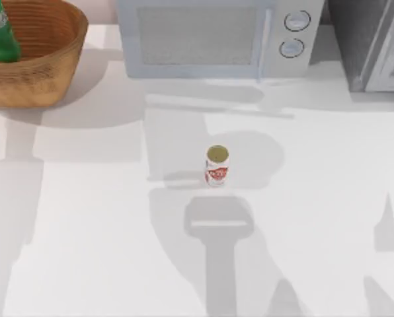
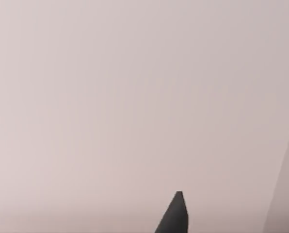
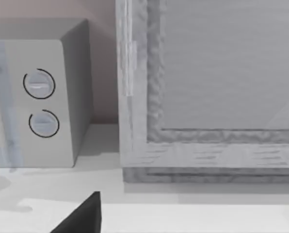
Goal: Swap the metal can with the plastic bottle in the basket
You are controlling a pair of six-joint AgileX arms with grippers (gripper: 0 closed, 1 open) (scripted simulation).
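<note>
the plastic bottle leans in the basket, the metal can stands mid-worktop; either pincer's state: cannot tell.

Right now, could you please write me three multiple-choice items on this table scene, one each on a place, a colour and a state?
1. Where is the plastic bottle?
A. Inside the basket
B. Beside the metal can
C. On top of the microwave

2. What colour is the metal can's label?
A. Blue
B. Red
C. Green

3. How does the metal can stand?
A. Lying on its side
B. Held in a hand
C. Upright and alone on the table

Answers: 1 A, the green bottle leans inside the wicker rim at the table's far left. 2 B, a red label on the white body. 3 C, its gold top faces up, with nothing touching it.
</note>
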